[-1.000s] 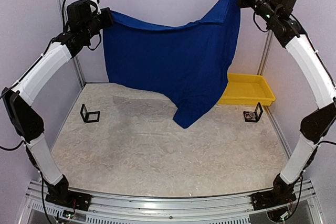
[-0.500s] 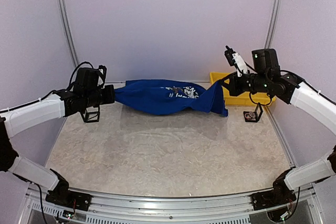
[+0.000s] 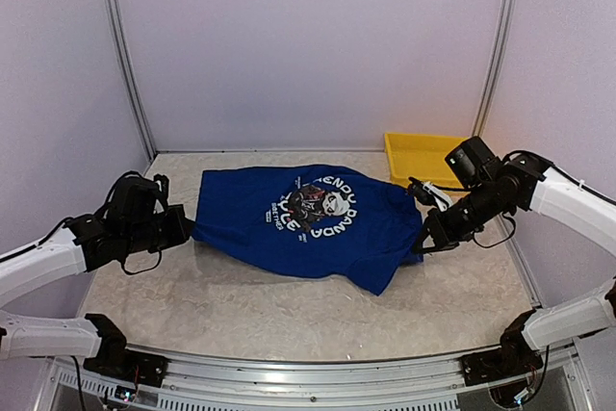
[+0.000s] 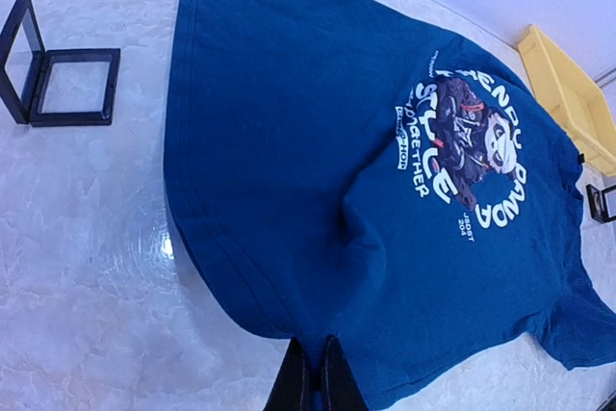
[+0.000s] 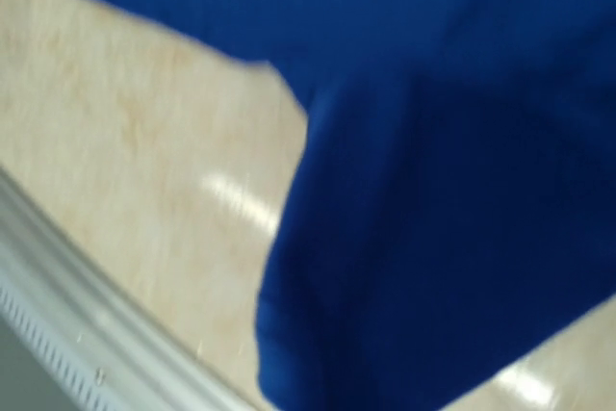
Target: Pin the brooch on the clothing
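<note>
The royal-blue T-shirt lies spread on the table with its white panda print facing up. It also shows in the left wrist view. My left gripper is low at the shirt's left edge; in the left wrist view the gripper is shut on a fold of the blue cloth. My right gripper is at the shirt's right edge, pinching it. The right wrist view is blurred and filled with blue cloth, and its fingers are hidden. No brooch shows.
A yellow tray stands at the back right, also in the left wrist view. A small black open frame stands left of the shirt, and another shows at the right. The table's front rail is near.
Both arms have come down and toward the front. The shirt went from hanging, to a stretched bundle, to lying spread on the table with the print up.
</note>
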You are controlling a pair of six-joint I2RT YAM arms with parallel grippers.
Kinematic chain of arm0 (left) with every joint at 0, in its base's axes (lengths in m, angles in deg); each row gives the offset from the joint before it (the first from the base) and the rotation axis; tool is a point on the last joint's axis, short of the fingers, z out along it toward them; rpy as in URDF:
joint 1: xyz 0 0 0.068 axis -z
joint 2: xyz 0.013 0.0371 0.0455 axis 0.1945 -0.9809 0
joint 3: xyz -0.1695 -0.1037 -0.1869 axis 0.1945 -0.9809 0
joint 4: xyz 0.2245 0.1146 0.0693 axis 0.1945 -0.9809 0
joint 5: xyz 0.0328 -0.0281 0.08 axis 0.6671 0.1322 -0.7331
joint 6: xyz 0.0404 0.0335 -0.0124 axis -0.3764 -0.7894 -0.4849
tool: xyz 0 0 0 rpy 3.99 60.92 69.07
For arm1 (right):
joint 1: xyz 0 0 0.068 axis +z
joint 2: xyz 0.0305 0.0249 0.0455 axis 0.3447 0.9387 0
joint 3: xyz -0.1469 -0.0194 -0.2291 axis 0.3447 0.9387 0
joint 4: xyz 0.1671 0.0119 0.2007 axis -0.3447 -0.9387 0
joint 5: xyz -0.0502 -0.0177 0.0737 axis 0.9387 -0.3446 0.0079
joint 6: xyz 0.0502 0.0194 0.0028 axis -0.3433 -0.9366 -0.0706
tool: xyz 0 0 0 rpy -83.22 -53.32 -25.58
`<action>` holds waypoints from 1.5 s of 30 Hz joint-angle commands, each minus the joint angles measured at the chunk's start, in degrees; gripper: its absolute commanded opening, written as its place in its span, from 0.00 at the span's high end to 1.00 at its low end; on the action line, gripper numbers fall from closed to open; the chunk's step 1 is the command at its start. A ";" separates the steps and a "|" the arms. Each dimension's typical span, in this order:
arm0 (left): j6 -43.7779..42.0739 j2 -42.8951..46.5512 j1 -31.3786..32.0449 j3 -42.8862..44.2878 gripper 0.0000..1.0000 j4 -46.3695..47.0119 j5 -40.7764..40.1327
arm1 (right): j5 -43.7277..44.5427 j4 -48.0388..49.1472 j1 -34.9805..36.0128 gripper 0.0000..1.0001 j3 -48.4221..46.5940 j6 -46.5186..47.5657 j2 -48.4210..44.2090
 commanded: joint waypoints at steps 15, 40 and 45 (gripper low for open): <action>17.27 15.70 8.17 -2.88 0.66 -18.71 -7.16 | 5.72 -23.98 3.25 0.70 -0.36 -6.12 -4.87; 9.49 -7.99 15.42 -5.30 0.56 -1.41 -7.30 | 14.32 17.13 29.03 0.66 5.20 -14.00 22.52; 11.04 -13.26 15.40 -9.30 0.55 4.26 -5.25 | 13.78 19.62 31.81 0.66 6.58 -14.35 29.23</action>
